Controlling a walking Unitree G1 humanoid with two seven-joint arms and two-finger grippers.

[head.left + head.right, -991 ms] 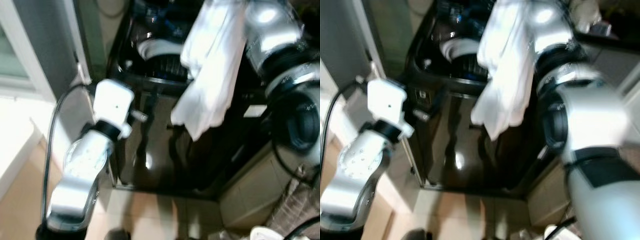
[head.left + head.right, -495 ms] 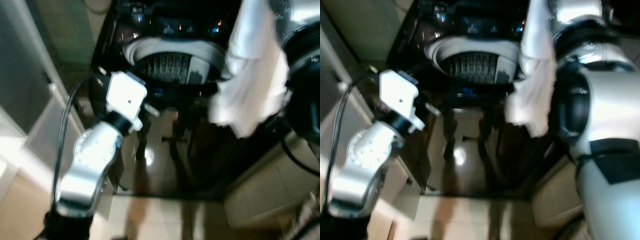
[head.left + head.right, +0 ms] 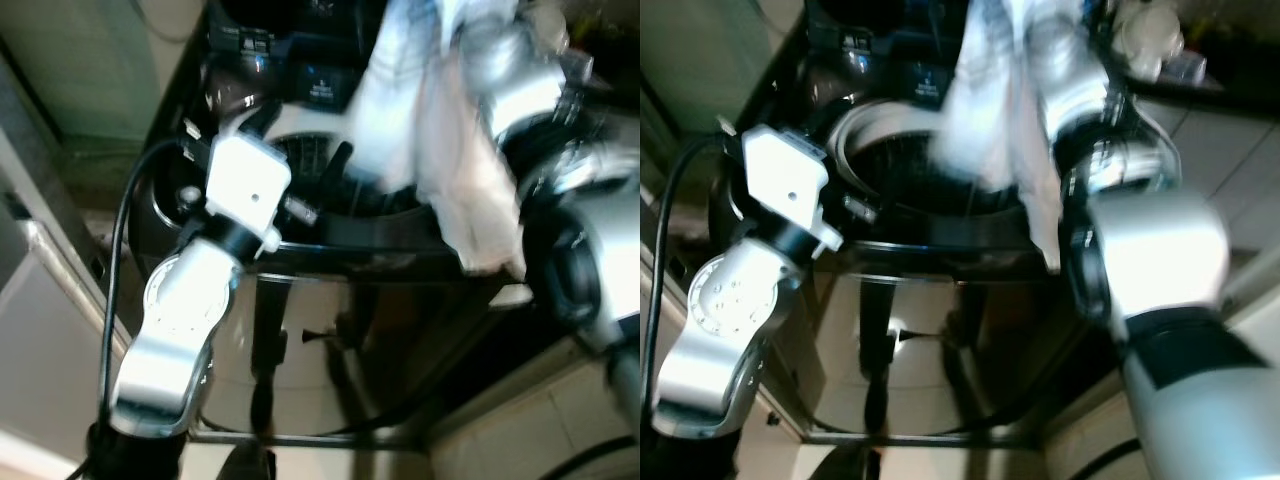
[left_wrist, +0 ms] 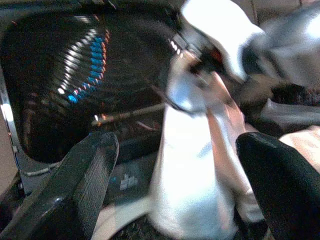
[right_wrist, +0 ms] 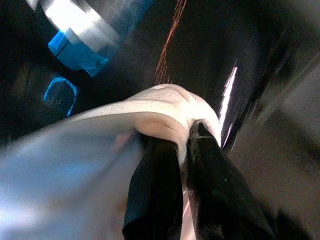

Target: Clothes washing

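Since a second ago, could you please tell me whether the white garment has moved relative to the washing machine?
Yes. The white garment, pinched in the right tool, hung before the washing machine's front panel; it now hangs above the open drum.

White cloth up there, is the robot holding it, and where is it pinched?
Yes. The right hand is shut on the white cloth, pinching a bunched fold at its top; the rest hangs over the open washing machine. The left hand is open, holding nothing.

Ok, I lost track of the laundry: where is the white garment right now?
The white garment hangs pinched in the right tool, above the open drum of the black washing machine.
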